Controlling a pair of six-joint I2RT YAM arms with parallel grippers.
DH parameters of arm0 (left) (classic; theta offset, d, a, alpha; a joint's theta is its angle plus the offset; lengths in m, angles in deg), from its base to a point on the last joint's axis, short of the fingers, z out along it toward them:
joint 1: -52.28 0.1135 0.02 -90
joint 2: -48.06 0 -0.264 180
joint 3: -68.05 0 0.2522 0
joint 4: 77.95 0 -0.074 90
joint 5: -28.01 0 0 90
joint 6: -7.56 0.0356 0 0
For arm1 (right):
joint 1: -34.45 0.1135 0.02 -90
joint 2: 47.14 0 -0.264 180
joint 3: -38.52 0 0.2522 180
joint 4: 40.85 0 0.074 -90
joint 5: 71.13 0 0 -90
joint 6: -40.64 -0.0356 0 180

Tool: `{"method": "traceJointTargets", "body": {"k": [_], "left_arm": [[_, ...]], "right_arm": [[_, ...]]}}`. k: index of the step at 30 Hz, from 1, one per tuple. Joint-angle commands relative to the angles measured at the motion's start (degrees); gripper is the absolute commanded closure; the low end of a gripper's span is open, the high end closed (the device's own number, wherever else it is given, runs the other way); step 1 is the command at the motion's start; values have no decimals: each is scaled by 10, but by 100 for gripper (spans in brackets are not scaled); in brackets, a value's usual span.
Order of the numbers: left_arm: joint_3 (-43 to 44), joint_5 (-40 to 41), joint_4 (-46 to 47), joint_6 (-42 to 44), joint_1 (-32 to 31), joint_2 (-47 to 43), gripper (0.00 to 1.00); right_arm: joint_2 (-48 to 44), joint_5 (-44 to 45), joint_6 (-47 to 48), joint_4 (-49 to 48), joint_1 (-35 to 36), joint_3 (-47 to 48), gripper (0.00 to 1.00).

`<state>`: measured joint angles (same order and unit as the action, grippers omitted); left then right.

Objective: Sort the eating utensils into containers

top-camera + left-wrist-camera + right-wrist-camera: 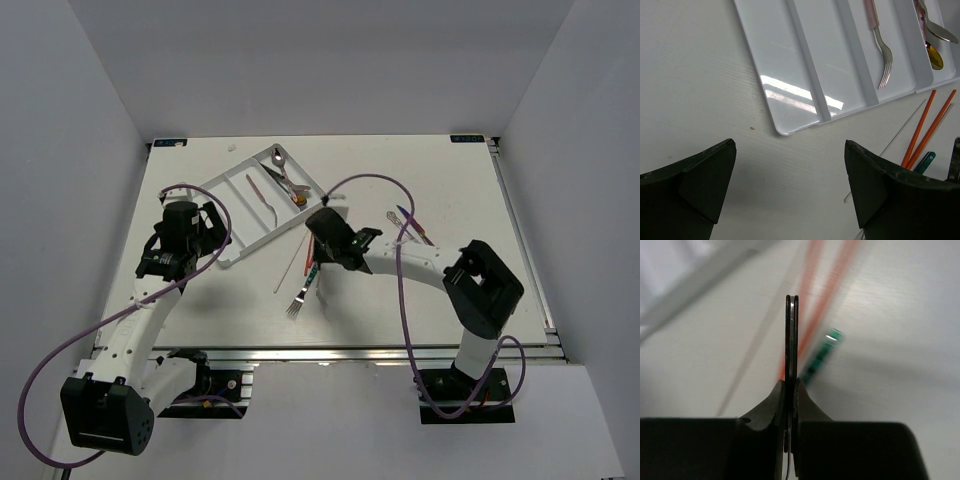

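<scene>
The white compartment tray (232, 208) lies at the back left; in the left wrist view (775, 60) it holds a pink-handled fork (882, 55) and spoons (940, 32). My left gripper (790, 185) is open and empty over bare table just off the tray's near corner (205, 238). My right gripper (792, 385) is shut on a thin dark flat utensil (792, 330) seen edge-on, held above the table (322, 250). Under it lie two orange chopsticks (812, 295), a pale chopstick (900, 135) and the teal-handled fork (300, 298).
A few more utensils (410, 222) lie on the table to the right of the right gripper. The table's metal front rail (330, 352) runs just ahead of both arm bases.
</scene>
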<state>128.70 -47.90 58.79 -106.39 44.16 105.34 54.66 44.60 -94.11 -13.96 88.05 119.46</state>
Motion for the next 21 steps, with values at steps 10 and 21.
{"method": "traceJointTargets", "body": {"k": [10,21], "left_arm": [[8,-4,9,6,-5,11,2],[9,-13,10,7,-7,8,2]], "right_arm": [[342,-336,363,-115,-91,635,100],[445,-347,381,-369,-116,680,100]]}}
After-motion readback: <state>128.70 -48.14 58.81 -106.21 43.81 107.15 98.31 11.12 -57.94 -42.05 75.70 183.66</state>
